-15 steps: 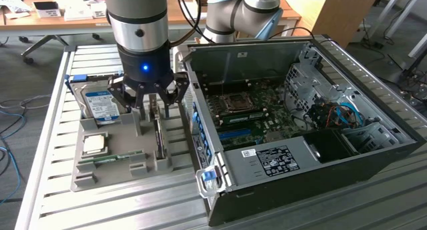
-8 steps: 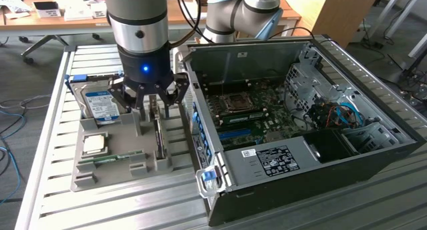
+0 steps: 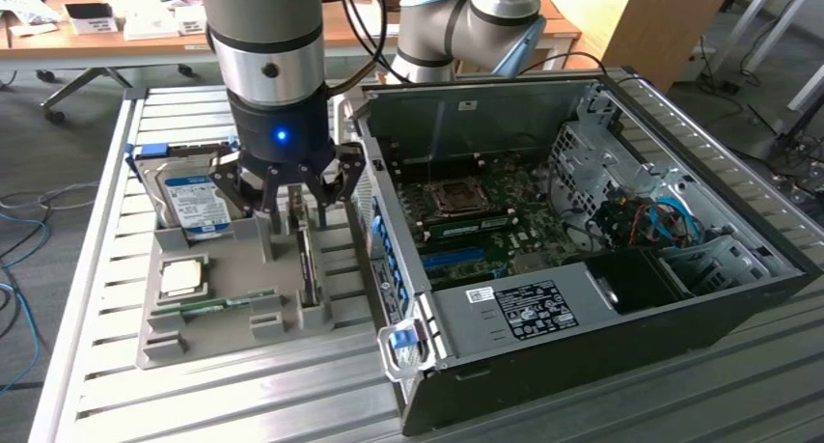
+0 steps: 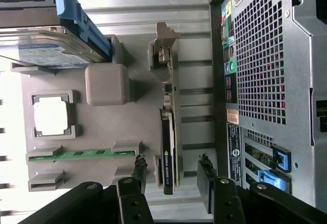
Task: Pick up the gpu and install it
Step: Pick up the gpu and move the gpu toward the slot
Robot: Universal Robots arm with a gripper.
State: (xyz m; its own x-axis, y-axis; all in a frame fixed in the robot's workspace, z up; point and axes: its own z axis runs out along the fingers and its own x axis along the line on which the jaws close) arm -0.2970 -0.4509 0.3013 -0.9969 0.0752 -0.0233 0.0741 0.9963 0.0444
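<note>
Held in the grey tray [image 4: 102, 127]: one gpu [image 4: 168, 147], one hard drive [image 3: 193, 204], one processor chip [image 4: 51, 116], one memory stick [image 4: 82, 155]. Just beside the tray: one open-sided computer case [image 3: 618, 366]. Above the tray: one gripper [image 3: 299, 207] with two fingers [image 4: 138, 169].

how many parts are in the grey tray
4: hard drive at the far end, cpu in the middle, memory stick in front of it, gpu on edge on the side nearest the computer case; none looks hidden
</note>
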